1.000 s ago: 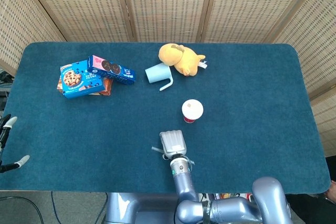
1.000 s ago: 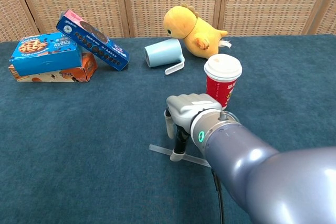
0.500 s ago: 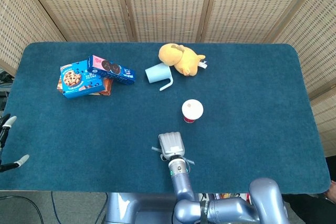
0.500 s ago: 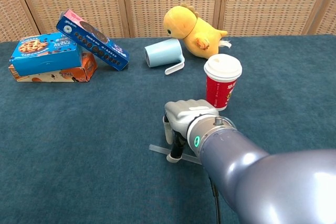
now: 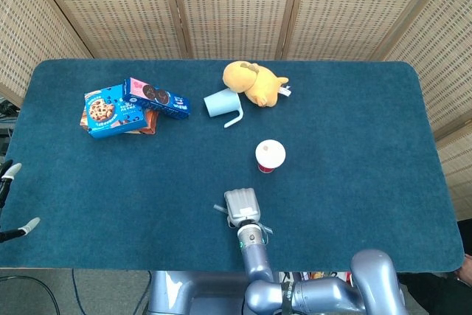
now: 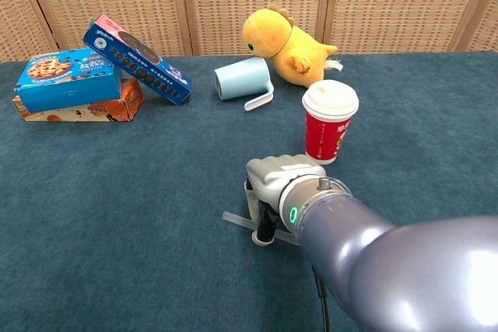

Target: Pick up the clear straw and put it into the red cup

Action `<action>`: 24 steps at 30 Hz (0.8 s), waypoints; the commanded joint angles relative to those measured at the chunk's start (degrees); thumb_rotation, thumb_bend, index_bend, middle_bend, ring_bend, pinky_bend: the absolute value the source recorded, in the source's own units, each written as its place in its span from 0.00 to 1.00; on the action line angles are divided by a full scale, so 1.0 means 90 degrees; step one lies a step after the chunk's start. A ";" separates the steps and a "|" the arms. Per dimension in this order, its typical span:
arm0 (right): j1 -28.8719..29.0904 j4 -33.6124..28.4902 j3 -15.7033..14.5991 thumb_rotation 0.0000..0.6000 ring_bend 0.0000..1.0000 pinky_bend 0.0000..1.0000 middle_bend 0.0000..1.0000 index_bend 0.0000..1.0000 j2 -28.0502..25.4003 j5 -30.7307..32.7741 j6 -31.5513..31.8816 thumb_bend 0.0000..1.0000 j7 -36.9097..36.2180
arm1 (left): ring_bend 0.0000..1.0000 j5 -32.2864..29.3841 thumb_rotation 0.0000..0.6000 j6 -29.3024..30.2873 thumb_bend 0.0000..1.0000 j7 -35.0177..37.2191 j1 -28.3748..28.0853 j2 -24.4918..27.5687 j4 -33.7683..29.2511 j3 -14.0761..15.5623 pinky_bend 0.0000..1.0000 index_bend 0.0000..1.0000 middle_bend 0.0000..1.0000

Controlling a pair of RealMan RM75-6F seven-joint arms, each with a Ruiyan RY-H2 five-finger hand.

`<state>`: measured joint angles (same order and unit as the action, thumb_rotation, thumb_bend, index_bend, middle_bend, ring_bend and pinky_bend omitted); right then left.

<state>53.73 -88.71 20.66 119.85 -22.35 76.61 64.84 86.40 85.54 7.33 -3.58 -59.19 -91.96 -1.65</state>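
Note:
The clear straw [image 6: 236, 219] lies flat on the blue table cloth near the front edge; in the head view its ends [image 5: 220, 209] stick out on both sides of my right hand. My right hand [image 6: 280, 180] is pressed down over the straw's middle, and its fingers [image 6: 264, 229] are curled in and pinch the straw against the cloth. From above, the hand [image 5: 242, 204] hides most of the straw. The red cup [image 6: 329, 126] with a white lid stands upright just behind and to the right of the hand [image 5: 270, 156]. Only the fingertips of my left hand [image 5: 10, 173] show at the far left edge, spread apart and holding nothing.
A light blue mug [image 6: 243, 79] lies on its side at the back, beside a yellow plush dinosaur [image 6: 286, 46]. Stacked cookie boxes [image 6: 74, 83] sit at the back left. The table's front edge [image 5: 221, 267] is close in front of the right hand.
My right hand has sunk lower onto the straw and drawn its fingers in around it. The straw has shifted only slightly. The cup and left hand have not moved.

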 commanded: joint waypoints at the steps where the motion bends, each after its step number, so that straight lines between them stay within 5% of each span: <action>1: 0.0009 -0.0003 -0.0003 1.00 0.54 0.84 0.70 0.54 -0.0006 0.0009 0.0013 0.39 0.0018 | 0.00 0.0001 1.00 -0.0005 0.18 -0.0005 -0.0003 -0.0003 0.0004 0.0001 0.00 0.00 0.00; 17: 0.0062 -0.0013 -0.0200 1.00 0.56 0.84 0.74 0.66 -0.0059 0.0072 0.0072 0.47 0.0257 | 0.00 -0.0004 1.00 0.0002 0.18 0.0002 0.0003 -0.0001 0.0008 0.0000 0.00 0.00 0.00; 24: -0.0020 -0.0206 -0.0440 1.00 0.58 0.84 0.77 0.76 -0.0184 -0.0470 0.0001 0.48 -0.0028 | 0.00 -0.0015 1.00 -0.0009 0.18 0.0009 -0.0001 0.0002 0.0009 -0.0003 0.00 0.00 0.00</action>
<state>53.85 -89.89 17.28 118.65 -25.75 76.89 65.26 86.27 85.47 7.41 -3.59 -59.17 -91.88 -1.68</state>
